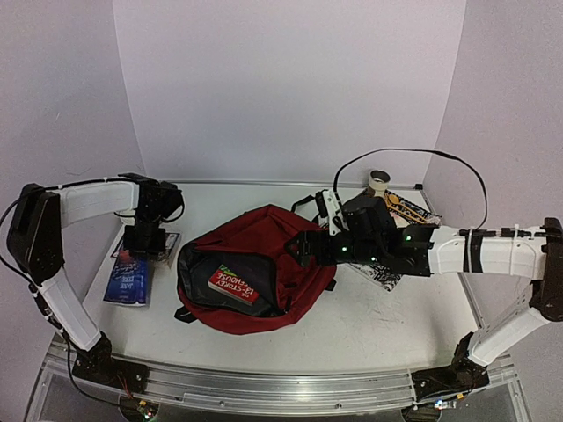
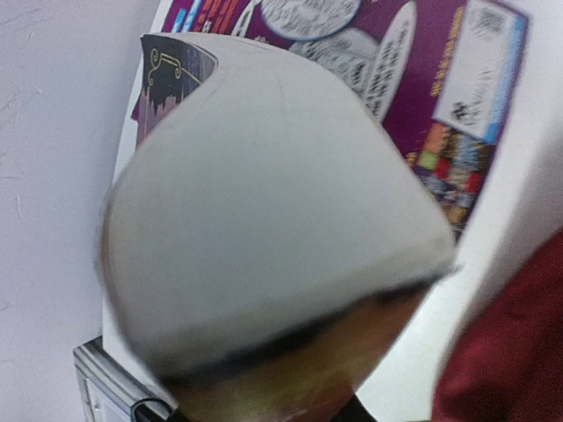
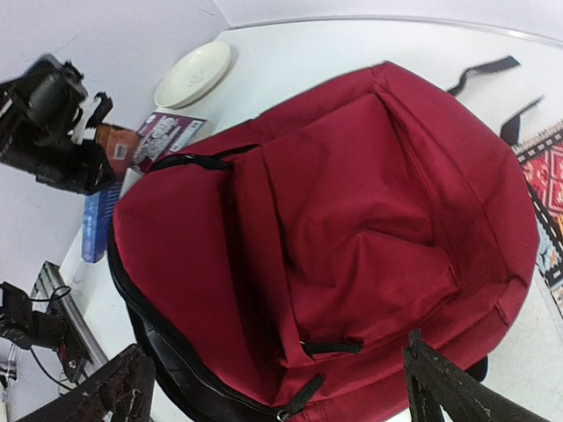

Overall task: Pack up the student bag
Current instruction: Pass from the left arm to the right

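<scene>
Student bag (image 1: 264, 236) mid-table, lying flat, main zip open toward the near left. Soft dark red cloth slumped in folds, black zip tape and straps, smooth greyish lining showing in the mouth. One red paperback (image 1: 236, 284) already inside, glossy cover up. Early going, by the look of it: one item packed, the rest outside, zip to be closed last.

Just left of the bag, a purple comic-style book (image 2: 440, 97) (glossy, busy print), flat on the white table, and nearer, a thin blue book (image 1: 127, 281) held up in the left gripper. Left gripper (image 1: 145, 239) down over the purple one. Grip itself hard to see: wrist view filled by a blurred pale domed shape (image 2: 264, 220), perhaps a curled cover or page, with the jaws hidden. Beyond, at the far left, a shallow cream plate (image 3: 193, 75), round and matte.

Right gripper (image 3: 276, 345) spread wide and empty, poised over the bag's right side, black fingers well apart above the front pocket. Right of the bag: a patterned notebook (image 1: 380, 274), partly under the arm. At the far edge, a small roll (image 1: 379, 182) (tape, perhaps), with the notebook's yellow-and-black far end beside it. All apparently waiting to go in.
</scene>
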`<state>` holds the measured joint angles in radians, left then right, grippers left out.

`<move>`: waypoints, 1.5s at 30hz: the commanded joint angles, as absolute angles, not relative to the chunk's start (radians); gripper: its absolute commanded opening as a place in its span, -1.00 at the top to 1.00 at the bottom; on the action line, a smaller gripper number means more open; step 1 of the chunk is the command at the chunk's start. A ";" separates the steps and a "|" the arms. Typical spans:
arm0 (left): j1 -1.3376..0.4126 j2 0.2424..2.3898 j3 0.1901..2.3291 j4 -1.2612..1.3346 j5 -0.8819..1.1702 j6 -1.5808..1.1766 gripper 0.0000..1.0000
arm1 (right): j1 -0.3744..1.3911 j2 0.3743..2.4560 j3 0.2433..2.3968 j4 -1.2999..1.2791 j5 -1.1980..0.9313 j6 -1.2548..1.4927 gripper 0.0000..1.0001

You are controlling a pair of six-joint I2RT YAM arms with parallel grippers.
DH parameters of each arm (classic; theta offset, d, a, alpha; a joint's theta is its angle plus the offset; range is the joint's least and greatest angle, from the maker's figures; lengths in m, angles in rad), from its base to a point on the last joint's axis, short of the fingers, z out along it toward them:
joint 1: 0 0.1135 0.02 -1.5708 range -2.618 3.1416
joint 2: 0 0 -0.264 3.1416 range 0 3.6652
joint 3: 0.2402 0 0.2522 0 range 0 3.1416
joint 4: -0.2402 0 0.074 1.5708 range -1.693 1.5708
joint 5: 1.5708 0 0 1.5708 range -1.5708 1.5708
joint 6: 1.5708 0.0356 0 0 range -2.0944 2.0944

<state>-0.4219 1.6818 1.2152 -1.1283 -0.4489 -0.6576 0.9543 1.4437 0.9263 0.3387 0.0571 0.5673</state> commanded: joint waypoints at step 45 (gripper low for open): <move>-0.530 1.500 1.569 -0.713 0.173 -0.957 1.00 | 1.195 2.067 1.812 0.137 0.414 0.264 -0.90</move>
<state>-0.5157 1.5320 1.5177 -0.8839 0.1412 -0.9403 1.1844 2.0205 1.7164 0.2306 0.3034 0.2733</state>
